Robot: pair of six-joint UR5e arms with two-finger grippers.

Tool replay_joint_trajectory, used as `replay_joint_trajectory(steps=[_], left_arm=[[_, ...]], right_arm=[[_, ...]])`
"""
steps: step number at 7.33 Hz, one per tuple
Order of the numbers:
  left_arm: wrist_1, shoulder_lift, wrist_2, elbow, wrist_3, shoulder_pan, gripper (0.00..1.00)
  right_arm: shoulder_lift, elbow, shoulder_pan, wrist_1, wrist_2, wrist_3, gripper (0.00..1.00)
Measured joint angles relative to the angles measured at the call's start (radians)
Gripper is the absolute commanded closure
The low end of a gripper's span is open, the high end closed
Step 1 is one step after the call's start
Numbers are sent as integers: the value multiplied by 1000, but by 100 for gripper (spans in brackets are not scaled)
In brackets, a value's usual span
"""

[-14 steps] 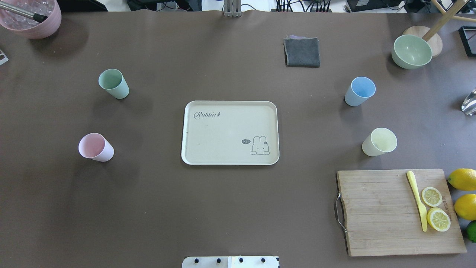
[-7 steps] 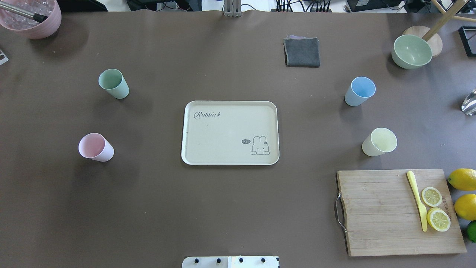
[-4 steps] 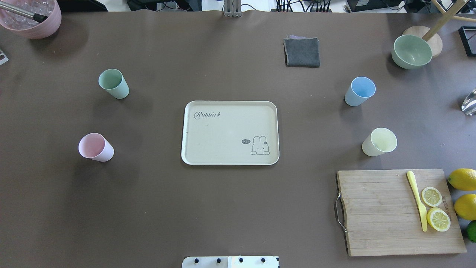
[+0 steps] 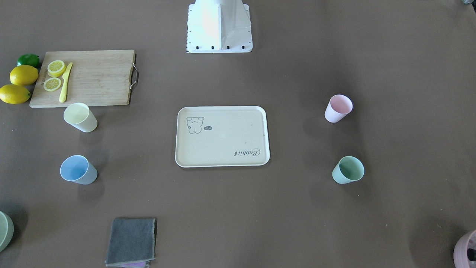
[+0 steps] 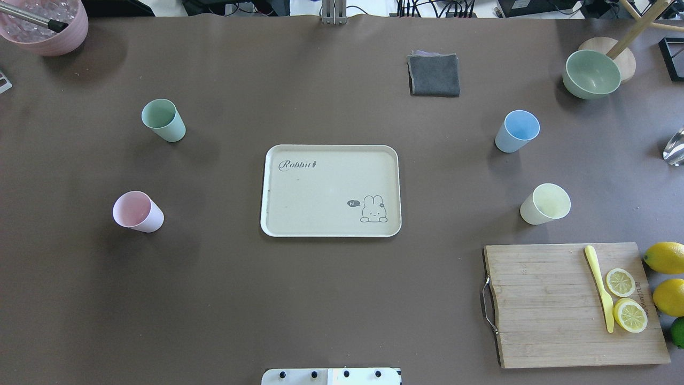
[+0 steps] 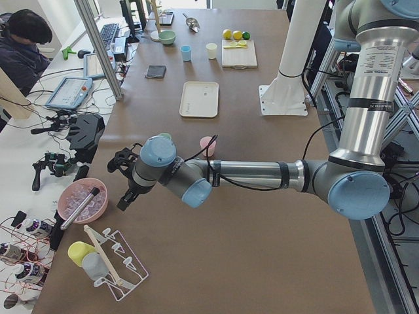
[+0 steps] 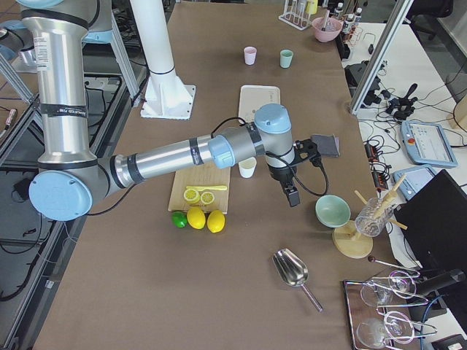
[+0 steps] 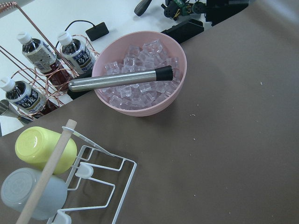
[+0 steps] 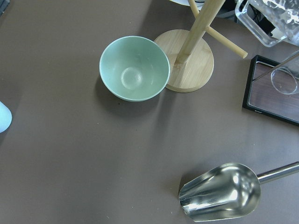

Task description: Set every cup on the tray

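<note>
- The tray (image 5: 320, 195) lies flat in the middle of the brown table (image 5: 214, 299), with the bunny drawing in the corner nearest the robot's right.
- All four cups are standing upright on the table, none of them on the tray, and each is well apart from it.
- On the robot's left side are the mint cup (image 5: 163, 120) and the pink cup (image 5: 137, 211), with the pink one closer to the robot.
- On the robot's right side are the blue cup (image 5: 517, 131) and the yellow cup (image 5: 545, 203). The yellow one sits near the far edge of the cutting board (image 5: 539, 305) but doesn't touch it.
- The left gripper (image 6: 126, 195) only shows up in the side view. It hangs over the table's left end, close to the pink bowl of ice (image 8: 140, 74), which has a metal stick lying across it. It's open.
- Same deal with the right gripper (image 7: 290, 195): it's out past the yellow cup, near the green bowl (image 9: 134, 69), and it's open too.
- The green bowl is right next to a round wooden stand (image 9: 191, 63), and a metal scoop (image 9: 222, 192) lies nearby.
- The board has a yellow knife (image 5: 599, 289) and two lemon slices (image 5: 620, 282) on it, with whole lemons (image 5: 665, 258) just past its edge.
- There's a folded grey cloth (image 5: 434, 75) on the far side of the table.
</note>
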Motion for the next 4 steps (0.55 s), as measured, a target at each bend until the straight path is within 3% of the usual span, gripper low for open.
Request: replay_joint_trajectory(steps=[2, 4], left_arm=[[-1, -41, -2, 21, -52, 35, 2], [6, -110, 3, 31, -324, 195, 2]], right_arm=[[9, -8, -12, 2, 3, 41, 0], [53, -8, -112, 3, -8, 284, 0]])
